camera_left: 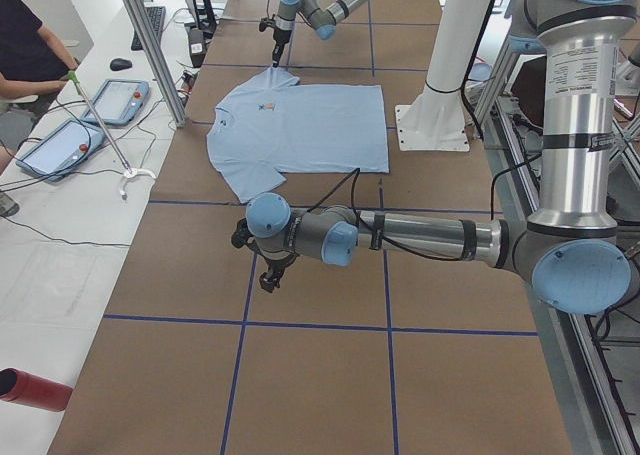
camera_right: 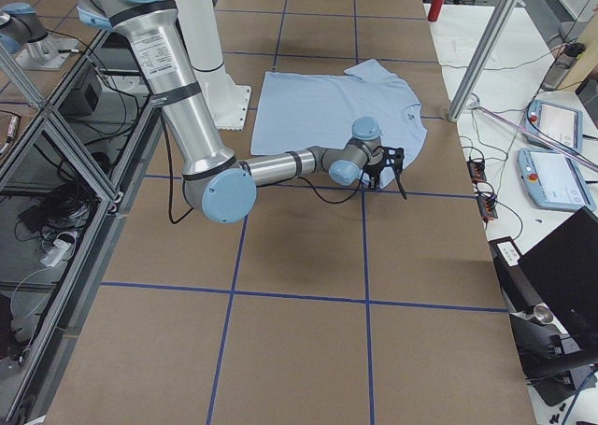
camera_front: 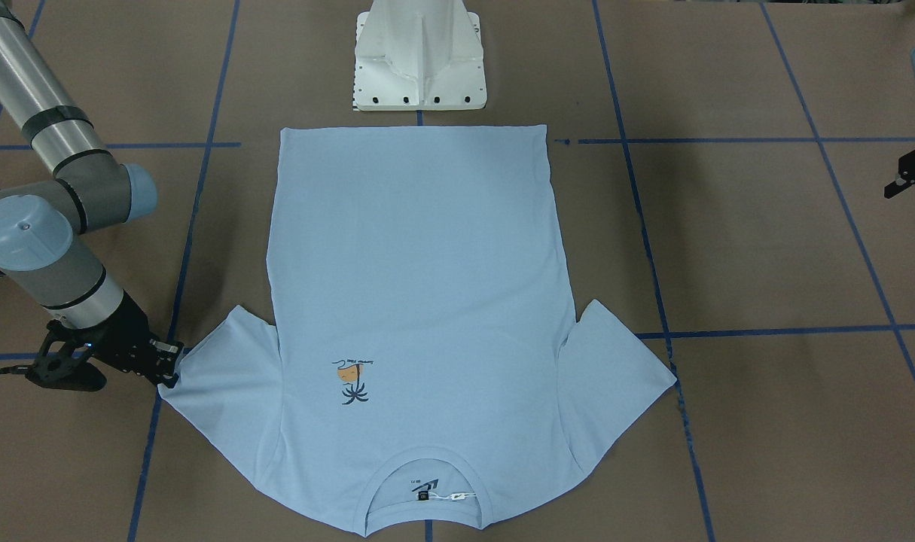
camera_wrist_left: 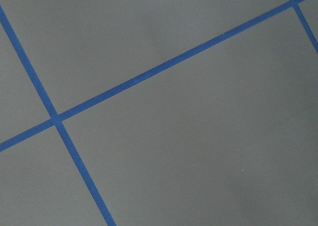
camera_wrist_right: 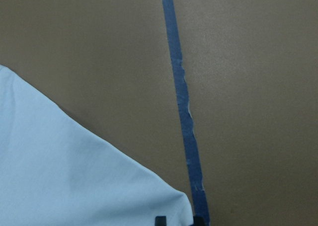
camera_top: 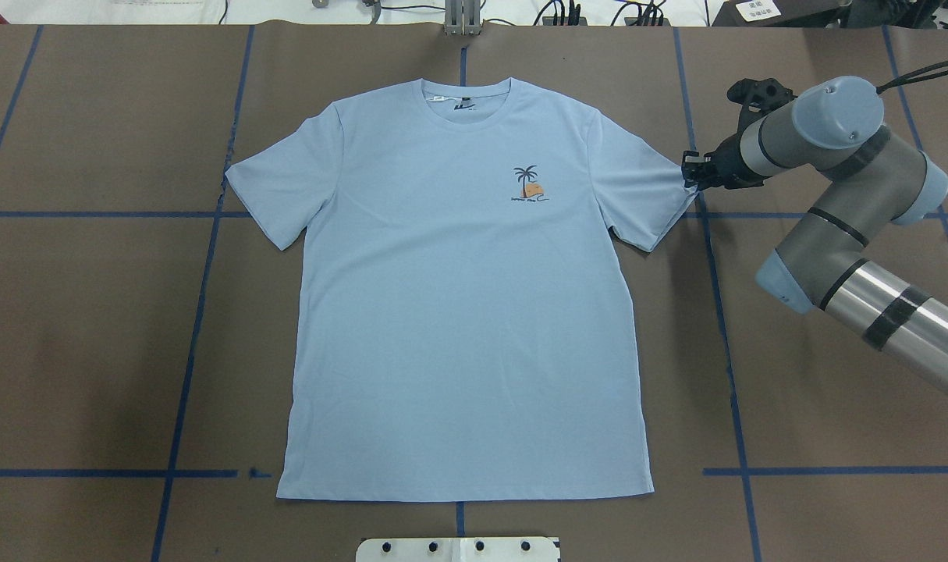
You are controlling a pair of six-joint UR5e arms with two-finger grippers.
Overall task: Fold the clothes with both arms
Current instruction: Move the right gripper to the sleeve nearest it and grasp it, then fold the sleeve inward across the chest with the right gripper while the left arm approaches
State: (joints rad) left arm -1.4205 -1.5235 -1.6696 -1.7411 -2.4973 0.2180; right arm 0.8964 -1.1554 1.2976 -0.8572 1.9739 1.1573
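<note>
The light blue T-shirt (camera_top: 466, 312) lies flat and spread out on the brown table, collar away from the robot, with the palm print (camera_top: 527, 186) on the chest. My right gripper (camera_top: 687, 173) is low at the tip of the sleeve on that side. In the right wrist view two dark fingertips (camera_wrist_right: 160, 220) show apart, with the sleeve corner (camera_wrist_right: 179, 203) between them on the table. My left gripper (camera_front: 903, 179) hangs over bare table, well clear of the shirt, and also shows in the exterior left view (camera_left: 270, 273). I cannot tell whether it is open or shut.
The white pedestal base (camera_front: 419, 60) stands just past the shirt's hem. Blue tape lines (camera_top: 723, 312) grid the table. A side table with tablets (camera_left: 70, 135) and an operator (camera_left: 25, 45) are beyond the far edge.
</note>
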